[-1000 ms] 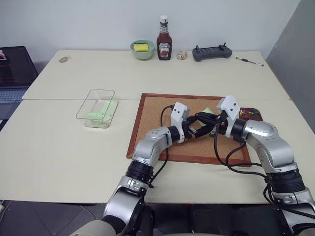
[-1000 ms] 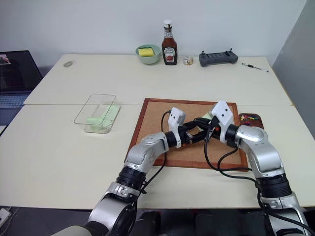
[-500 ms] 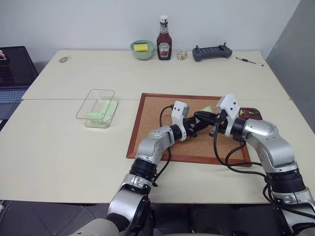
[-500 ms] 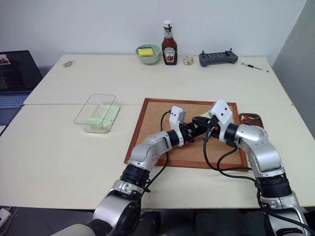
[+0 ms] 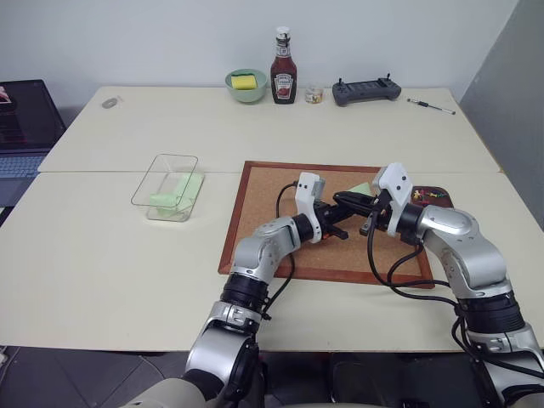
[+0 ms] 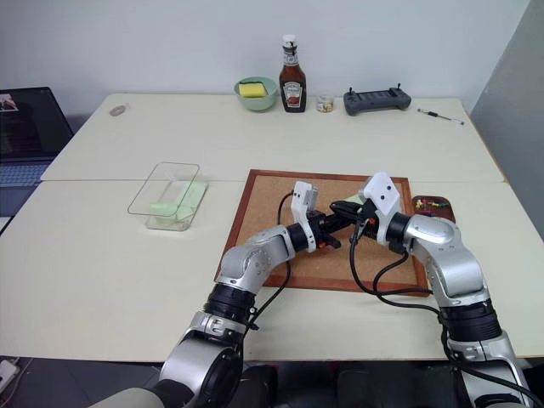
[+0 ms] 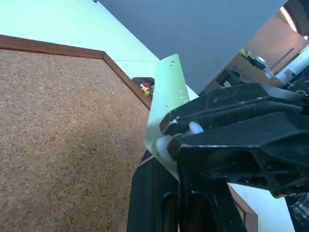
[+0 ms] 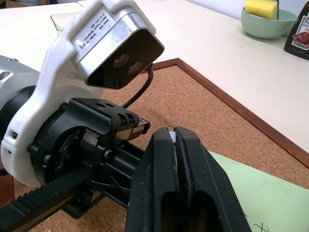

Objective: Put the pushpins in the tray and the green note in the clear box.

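Both tools grip the green note (image 7: 166,104): the left tool (image 5: 338,223) has just clamped; the right tool (image 5: 350,201) stays shut.

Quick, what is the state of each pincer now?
Left pincer: shut on the green note.
Right pincer: shut on a white pin through the note.

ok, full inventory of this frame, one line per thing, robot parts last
corkboard: 1, brown, wood-framed, table front centre
green note: 1, pale green, pinched by both grippers over the corkboard
pushpins: several, red and yellow, in the tray
tray: 1, dark reddish-brown, right of the corkboard
clear box: 1, transparent, left of the corkboard, green slips inside
bowl: 1, pale green, far edge, yellow sponge inside
ketchup bottle: 1, red, beside bowl
controller: 1, dark, far right
pen: 1, far right
laptop: 1, left edge
left gripper: shut on note
right gripper: shut on note
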Robot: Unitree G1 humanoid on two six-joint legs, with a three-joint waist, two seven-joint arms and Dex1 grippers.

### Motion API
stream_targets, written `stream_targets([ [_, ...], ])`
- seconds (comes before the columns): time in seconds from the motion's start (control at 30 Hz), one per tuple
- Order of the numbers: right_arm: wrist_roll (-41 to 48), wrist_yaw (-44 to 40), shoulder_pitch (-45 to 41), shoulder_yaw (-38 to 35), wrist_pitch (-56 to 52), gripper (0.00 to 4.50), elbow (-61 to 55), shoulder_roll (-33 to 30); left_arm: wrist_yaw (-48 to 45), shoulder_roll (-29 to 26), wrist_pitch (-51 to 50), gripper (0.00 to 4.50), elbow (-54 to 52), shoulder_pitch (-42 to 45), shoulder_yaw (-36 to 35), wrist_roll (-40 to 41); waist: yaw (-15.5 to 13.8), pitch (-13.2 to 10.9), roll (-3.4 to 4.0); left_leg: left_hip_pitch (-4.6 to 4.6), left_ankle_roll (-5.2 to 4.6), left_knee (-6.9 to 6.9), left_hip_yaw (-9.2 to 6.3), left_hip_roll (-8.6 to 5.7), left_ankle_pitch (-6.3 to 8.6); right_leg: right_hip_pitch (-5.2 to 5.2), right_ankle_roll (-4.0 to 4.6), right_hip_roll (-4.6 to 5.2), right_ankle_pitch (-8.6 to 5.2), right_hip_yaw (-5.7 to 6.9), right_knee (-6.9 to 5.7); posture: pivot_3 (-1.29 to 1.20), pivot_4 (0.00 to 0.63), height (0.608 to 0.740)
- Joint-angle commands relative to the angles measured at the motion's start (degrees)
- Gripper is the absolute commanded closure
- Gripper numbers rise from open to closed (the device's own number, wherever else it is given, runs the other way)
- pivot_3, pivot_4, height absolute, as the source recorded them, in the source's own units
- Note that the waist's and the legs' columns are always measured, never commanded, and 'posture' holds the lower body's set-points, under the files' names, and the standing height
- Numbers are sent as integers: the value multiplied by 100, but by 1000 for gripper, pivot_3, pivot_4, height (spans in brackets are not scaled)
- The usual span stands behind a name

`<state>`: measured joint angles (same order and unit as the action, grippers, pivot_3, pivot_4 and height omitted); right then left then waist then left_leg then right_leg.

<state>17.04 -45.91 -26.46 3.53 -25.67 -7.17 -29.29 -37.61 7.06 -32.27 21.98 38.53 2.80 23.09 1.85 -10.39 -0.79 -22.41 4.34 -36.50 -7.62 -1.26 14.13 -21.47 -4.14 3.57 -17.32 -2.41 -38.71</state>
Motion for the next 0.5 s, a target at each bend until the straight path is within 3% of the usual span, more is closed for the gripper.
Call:
stream_targets([
  [0.03, 56, 39, -122, -72, 33, 4500, -101, 28, -54, 52, -13, 4490, -352, 8, -14, 174, 0, 0, 0, 0, 0, 0, 0, 0, 0, 0, 0, 0, 0, 0, 0, 0, 150, 740],
  [0.5, 489, -34, -175, -323, -473, 4500, -342, -57, 92, 79, -55, 4490, -420, 15, -120, 299, -1, 0, 0, -2, -1, -1, 0, 0, 0, -1, 0, 0, 0, 0, 0, 0, 150, 740],
])
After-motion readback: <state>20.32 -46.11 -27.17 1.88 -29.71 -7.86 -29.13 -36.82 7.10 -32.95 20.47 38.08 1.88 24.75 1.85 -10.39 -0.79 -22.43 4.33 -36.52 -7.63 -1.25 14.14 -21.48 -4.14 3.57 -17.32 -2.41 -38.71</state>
